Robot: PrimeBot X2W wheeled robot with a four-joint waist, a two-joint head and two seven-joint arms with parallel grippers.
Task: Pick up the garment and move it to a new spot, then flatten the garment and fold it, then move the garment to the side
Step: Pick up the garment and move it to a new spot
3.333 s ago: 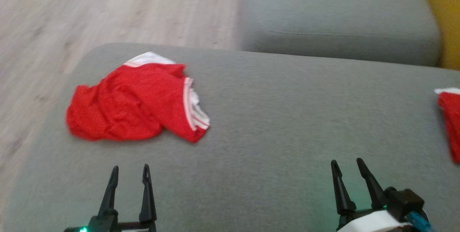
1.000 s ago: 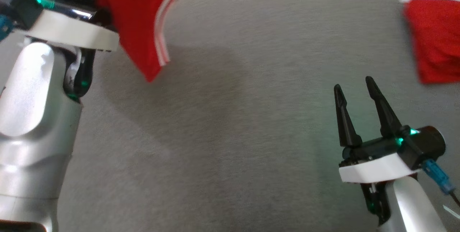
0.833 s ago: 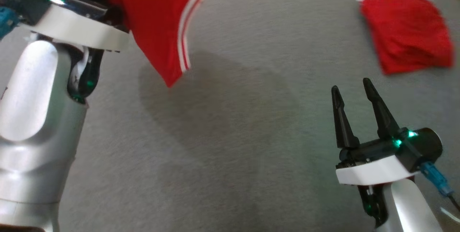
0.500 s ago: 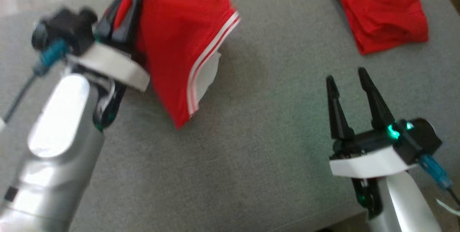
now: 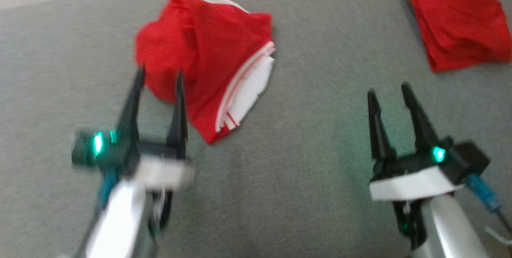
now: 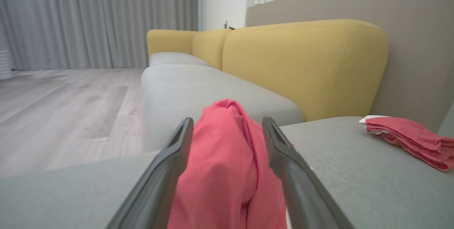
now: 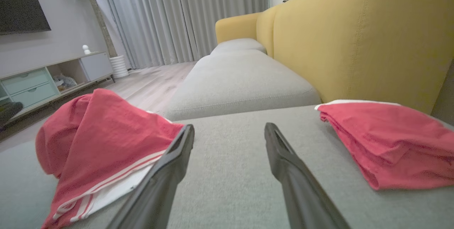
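The garment (image 5: 204,50) lies in a crumpled red heap toward the far left of the grey cushion (image 5: 304,138), white lining and striped hem spilling out on its right side. I read that as set down where there is bare cushion all round for spreading it. Flattening isn't done yet.

My left gripper (image 5: 160,73) sits at the heap's near edge with its fingers (image 6: 170,172) spread wide, gripping nothing. In the left wrist view the red cloth bulges up between them, but I can't tell whether they touch it. That forearm comes up from the lower left, blurred, and lies low along the cushion with the fingers pointing at the heap.

My right gripper (image 5: 388,89) is just as wide open and empty. It is parked over bare cushion well apart from the heap, which I'd guess keeps it ready to take a second edge. A second folded red piece (image 5: 460,22) rests at the far right corner by the yellow backrest (image 6: 305,65).
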